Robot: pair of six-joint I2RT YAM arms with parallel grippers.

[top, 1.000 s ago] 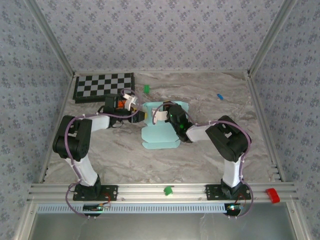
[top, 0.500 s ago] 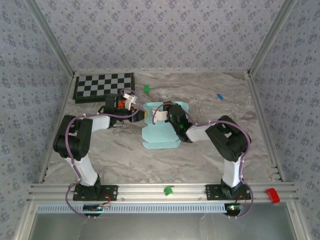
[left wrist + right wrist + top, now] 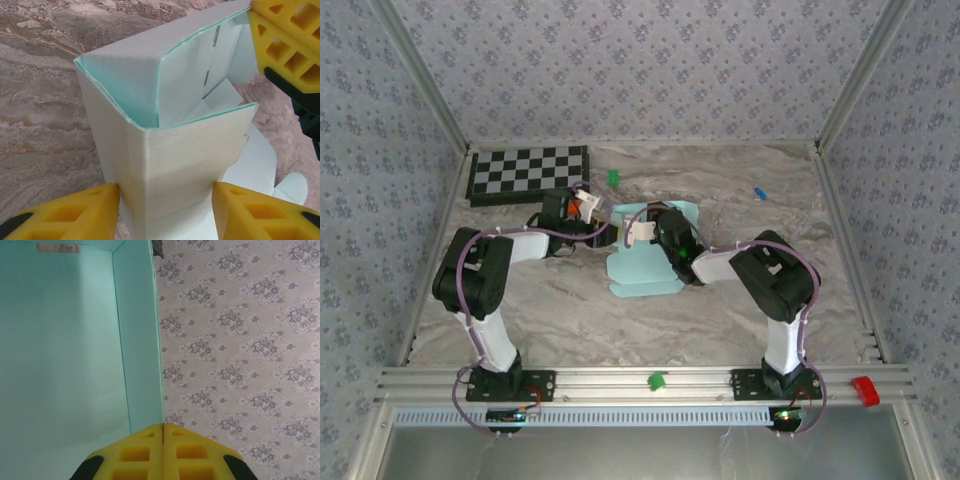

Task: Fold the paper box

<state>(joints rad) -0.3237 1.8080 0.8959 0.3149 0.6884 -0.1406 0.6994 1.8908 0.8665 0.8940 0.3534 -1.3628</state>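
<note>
Paper box [image 3: 640,270], of which we count one, pale blue, sits half-raised mid-table; the left gripper [image 3: 165,197] clasps an upright corner from both sides and the right gripper [image 3: 163,432] is pinched tight on a wall of it. We also count one checkerboard [image 3: 528,173], one green bit [image 3: 613,177] beside it, another green bit [image 3: 657,381] on the front rail, one blue bit [image 3: 758,194] and one red tab [image 3: 865,390]. Our tabletop [image 3: 570,300] is marbled, with floral-papered walls [image 3: 640,60] on three sides.
</note>
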